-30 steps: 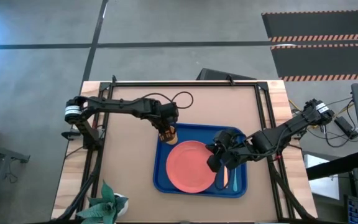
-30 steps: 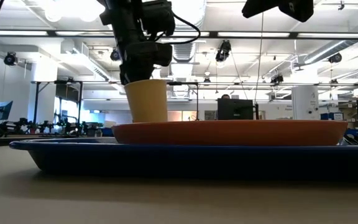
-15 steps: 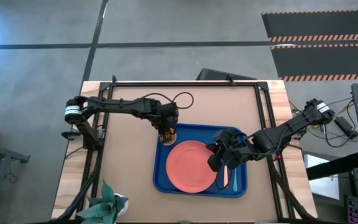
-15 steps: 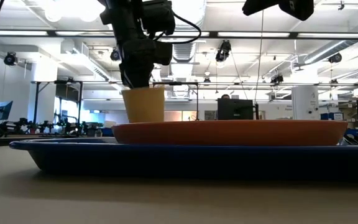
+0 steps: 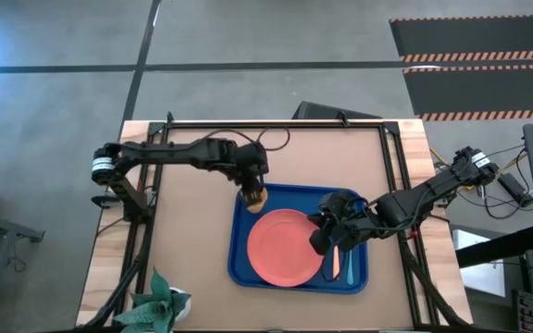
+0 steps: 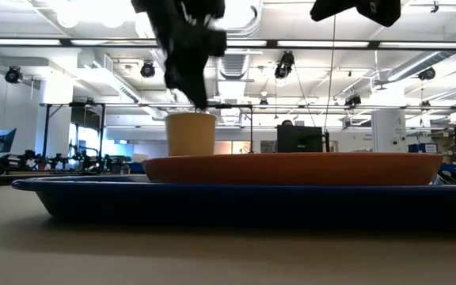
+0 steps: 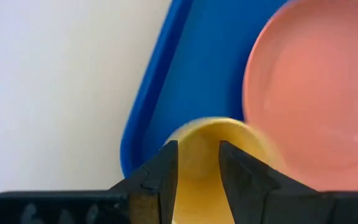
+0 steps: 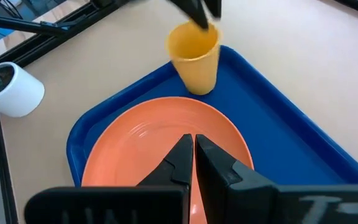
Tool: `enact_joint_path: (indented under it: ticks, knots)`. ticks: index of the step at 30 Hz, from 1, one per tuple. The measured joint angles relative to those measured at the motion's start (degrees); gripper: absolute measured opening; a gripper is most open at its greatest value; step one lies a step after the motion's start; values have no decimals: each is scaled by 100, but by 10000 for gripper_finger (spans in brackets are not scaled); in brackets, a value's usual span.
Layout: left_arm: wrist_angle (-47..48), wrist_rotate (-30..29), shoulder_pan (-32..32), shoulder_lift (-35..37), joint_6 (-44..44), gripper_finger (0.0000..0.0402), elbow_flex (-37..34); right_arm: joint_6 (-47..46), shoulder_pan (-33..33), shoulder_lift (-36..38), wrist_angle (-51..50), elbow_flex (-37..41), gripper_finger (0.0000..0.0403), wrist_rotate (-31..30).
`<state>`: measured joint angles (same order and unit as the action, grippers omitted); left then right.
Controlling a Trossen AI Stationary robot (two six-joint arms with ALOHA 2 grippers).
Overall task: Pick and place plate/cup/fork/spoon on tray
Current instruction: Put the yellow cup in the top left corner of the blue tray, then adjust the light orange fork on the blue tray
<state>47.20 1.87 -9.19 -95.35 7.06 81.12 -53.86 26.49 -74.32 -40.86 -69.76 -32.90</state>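
The orange-yellow cup [image 5: 254,196] [image 6: 190,134] stands upright on its base in the far left corner of the blue tray [image 5: 243,264], beside the coral plate [image 5: 283,248], which lies flat in the tray. My left gripper [image 7: 197,163] is open just above the cup's rim, with its fingertips [image 6: 202,101] clear of it. My right gripper [image 8: 193,151] is shut and hovers above the plate's right part. The teal-handled spoon [image 5: 351,265] and the pale-handled fork [image 5: 335,266] lie in the tray to the right of the plate, partly under the right arm.
A small plant in a white pot [image 5: 160,310] [image 8: 12,88] stands at the table's near left corner. Black frame rails [image 5: 151,231] run along the table's left, right and far sides. A dark cable loop [image 5: 271,145] arches from the left arm. Bare tabletop lies left of the tray.
My left gripper has lowered the cup until it stands on the tray, then let go of it and risen a little above the rim. The cup stays upright where it was set. The right arm has kept still.
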Motion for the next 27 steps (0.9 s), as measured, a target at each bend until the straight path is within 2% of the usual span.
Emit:
enact_joint_path:
  ticks: [3,6,10,13,16,21,27]
  knots:
    - [1,0,0,201,10,99,321,-298,-1,14,-334,0,9,227]
    - [-1,0,0,487,143,99,577,-1059,0,14,-1032,-2,9,551]
    - [-24,-74,3,968,163,99,753,-2490,8,-43,-2177,2,9,1398]
    - [-88,-205,17,1333,163,99,762,-3344,68,-162,-2643,89,9,2146]
    - [-72,-344,20,1666,160,99,694,-3759,180,-340,-2513,266,9,2400]
    - [-22,-493,20,2035,70,99,523,-4065,237,-803,-1908,487,11,2438]
    - [-23,-546,20,2310,-199,99,235,-4092,57,-1232,-1729,514,44,2461]
